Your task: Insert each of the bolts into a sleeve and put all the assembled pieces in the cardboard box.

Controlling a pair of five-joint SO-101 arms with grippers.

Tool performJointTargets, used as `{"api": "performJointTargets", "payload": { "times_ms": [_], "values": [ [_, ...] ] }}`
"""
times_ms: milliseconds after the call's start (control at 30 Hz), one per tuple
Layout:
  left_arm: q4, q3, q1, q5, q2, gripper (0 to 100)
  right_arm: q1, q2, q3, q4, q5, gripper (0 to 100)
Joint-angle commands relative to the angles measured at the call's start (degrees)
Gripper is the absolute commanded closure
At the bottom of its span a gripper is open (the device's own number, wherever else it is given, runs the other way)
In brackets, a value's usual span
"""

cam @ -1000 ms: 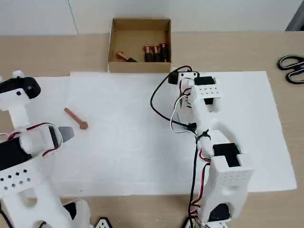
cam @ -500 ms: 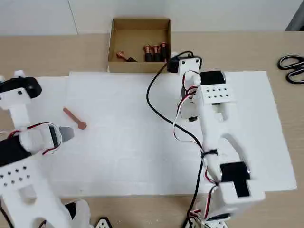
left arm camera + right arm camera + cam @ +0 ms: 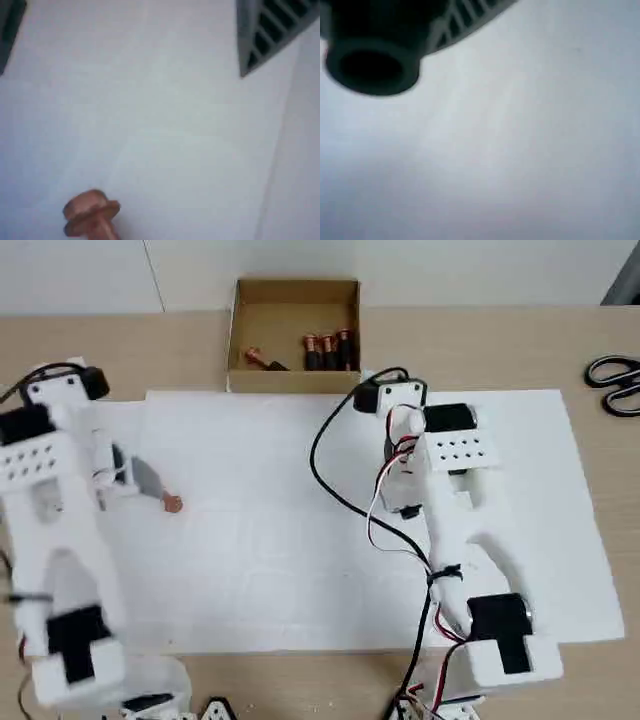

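Bolt (image 3: 172,503), the one loose piece, is lying on the white foam sheet (image 3: 280,550) toward the left of the bench (image 3: 120,350), its shank partly hidden under my left hand (image 3: 143,478). In the left wrist view its copper head (image 3: 91,214) is showing apart from both fingers (image 3: 272,35), which are standing wide apart. My right hand (image 3: 398,425) is hovering over the sheet near a corner of the cardboard box (image 3: 297,282). It is holding a black sleeve (image 3: 372,65), whose open bore is facing the wrist camera. Several assembled pieces (image 3: 328,350) are resting inside the box.

Hazards I am watching for:

1. The left hand is sitting off-centre over the bolt, so closing from here is risking a pinch on the head alone. It could also be rolling the shank away across the foam.
2. A grip near the head is leaving the shank free to droop, and a tilted bolt is likely to be jamming at the sleeve's mouth.
3. The sleeve is showing against one ribbed finger only, so I am judging its hold as shallow. A push from the bolt could be twisting it loose.
4. The right arm's slack cable (image 3: 335,475) is looping over the sheet where the two hands are going to meet, and I am counting it as a snag risk.
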Motion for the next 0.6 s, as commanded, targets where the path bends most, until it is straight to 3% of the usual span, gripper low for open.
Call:
{"api": "performJointTargets", "payload": {
  "times_ms": [0,233,567],
  "values": [
    [-1.76,-5.67,2.55,3.96,6.51,72,0.22,-3.3,1.41,-2.42,0.0,99.2],
    [-7.47,-12.09,3.08,9.14,18.73,82,0.4,-3.3,2.73,-3.03,0.0,99.2],
    [-10.73,-16.57,3.16,10.73,29.27,82,0.4,-3.3,2.73,-2.95,0.0,99.2]
  ]
}}
